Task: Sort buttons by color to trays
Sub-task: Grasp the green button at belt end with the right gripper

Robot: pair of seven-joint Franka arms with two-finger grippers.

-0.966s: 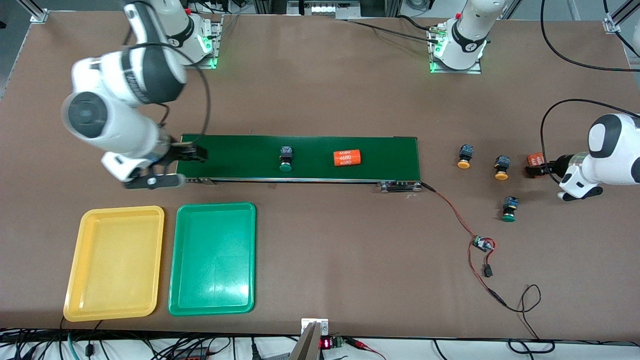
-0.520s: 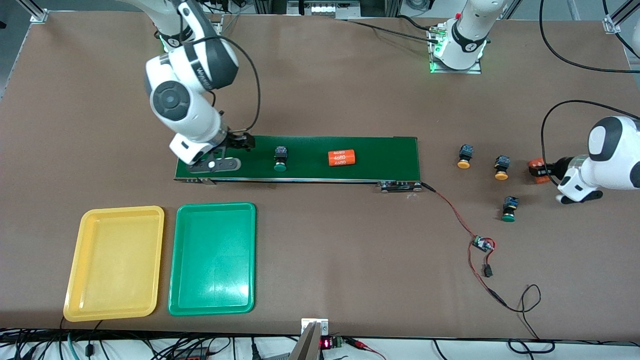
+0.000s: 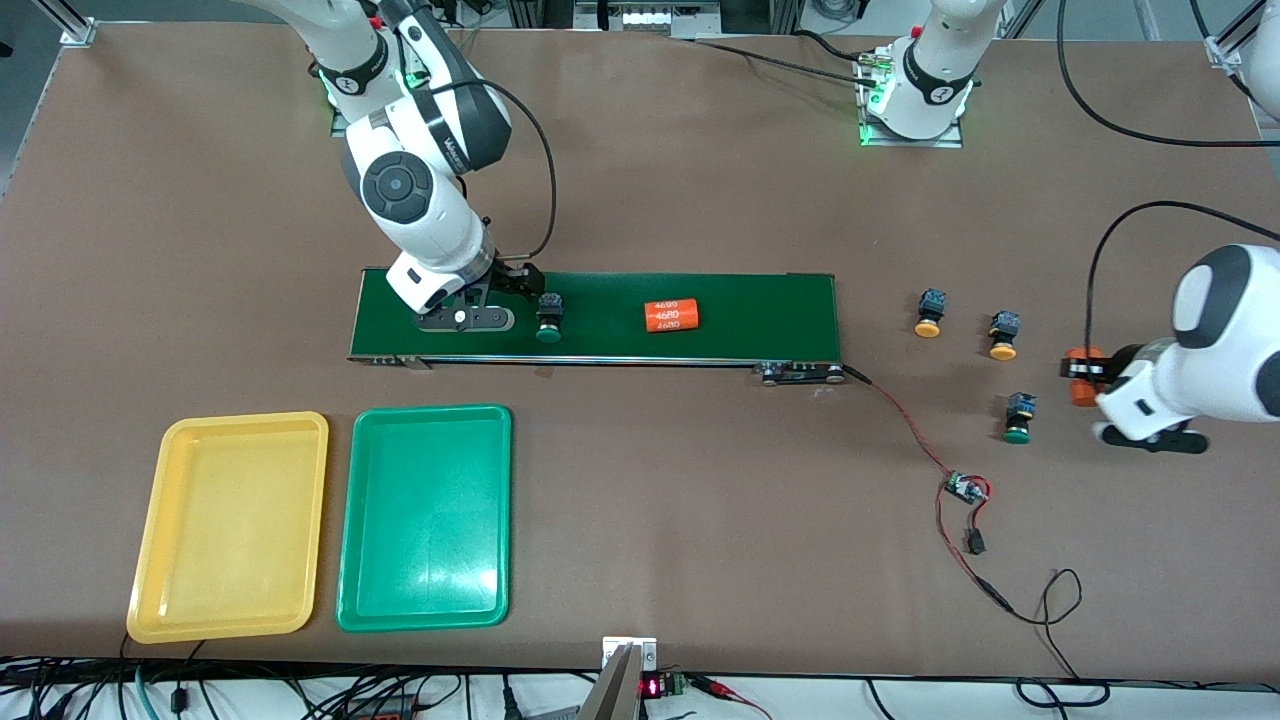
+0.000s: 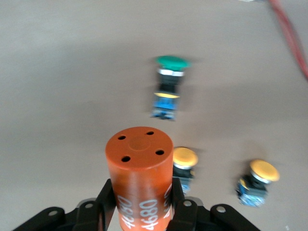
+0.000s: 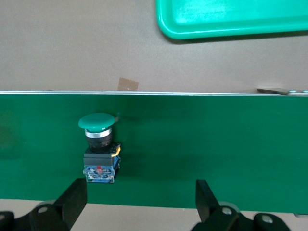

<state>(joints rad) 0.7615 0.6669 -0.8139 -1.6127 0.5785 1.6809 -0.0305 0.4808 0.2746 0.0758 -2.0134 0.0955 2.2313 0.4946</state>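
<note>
Right claw (image 3: pixel 507 297): spread wide, empty, low over the conveyor belt (image 3: pixel 760 300) at the right arm's end.
Green button on belt (image 3: pixel 548 318): lying on its side, just beside the right claw toward the left arm's end; in the right wrist view (image 5: pixel 100 147) inside the span of the spread fingers, close to one of them and well apart from the other.
Long axis: body to cap runs across the belt, cap toward the front camera; fingers stand either side of that axis.
Nearer arm: right, by a wide margin.
Judgement: claw needs centring over the button before closing.
Left claw (image 3: pixel 1085 377): pinching an orange cylinder (image 4: pixel 139 180) printed "4680", held above the table (image 3: pixel 700 520).
Other buttons: two yellow-capped (image 3: pixel 928 313) (image 3: pixel 1003 335) and one green-capped (image 3: pixel 1018 418) on the table near the left claw.
Second cylinder (image 3: pixel 670 316): on the belt.
Trays: yellow tray (image 3: pixel 145 560) and green tray (image 3: pixel 352 560), both without buttons.
</note>
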